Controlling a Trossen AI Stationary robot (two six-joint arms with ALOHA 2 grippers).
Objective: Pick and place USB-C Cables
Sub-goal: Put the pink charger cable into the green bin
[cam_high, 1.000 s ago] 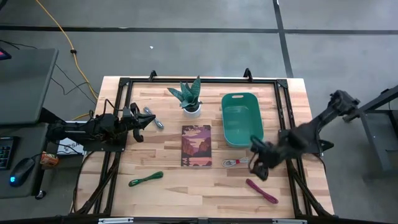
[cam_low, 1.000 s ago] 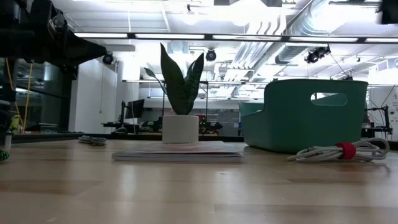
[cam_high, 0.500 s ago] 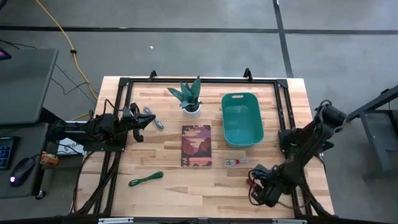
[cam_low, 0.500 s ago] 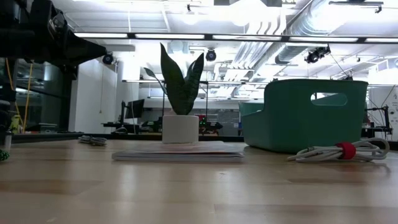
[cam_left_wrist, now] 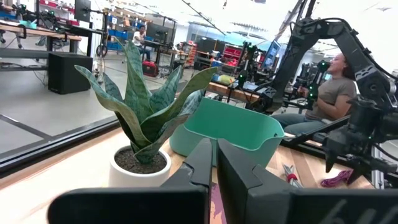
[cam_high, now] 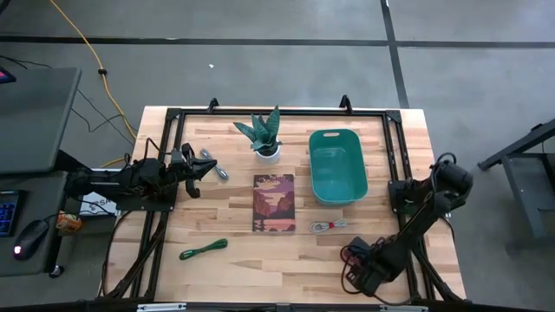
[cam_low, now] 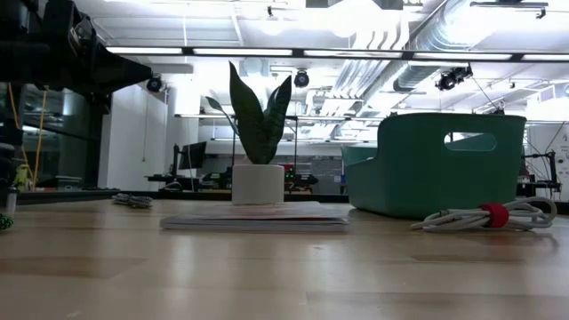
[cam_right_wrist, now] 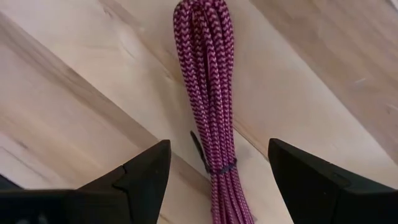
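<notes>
Since a second ago the right gripper (cam_high: 362, 276) has swung from beside the green tub down to the bench's near right corner and now sits over the maroon-pink braided cable bundle, hiding it from above, while the left arm has stayed parked. In the high view, the left gripper (cam_high: 196, 169) rests at the left edge of the wooden bench (cam_high: 234, 269), just beside the grey cable bundle (cam_high: 213, 165); the green cable bundle (cam_high: 203, 250) lies near the front left, the whitish cable with a red tie (cam_high: 328, 226) between the illustrated notebook (cam_high: 274, 203) and the right arm, below the teal plastic tub (cam_high: 337, 165). The low view shows the whitish cable (cam_low: 489, 216) lying before the tub (cam_low: 436, 164). The left wrist view shows its fingers (cam_left_wrist: 200, 165) pressed together, holding nothing. The right wrist view shows fingers (cam_right_wrist: 146, 171) spread wide either side of the maroon-pink bundle (cam_right_wrist: 206, 81), not touching it.
</notes>
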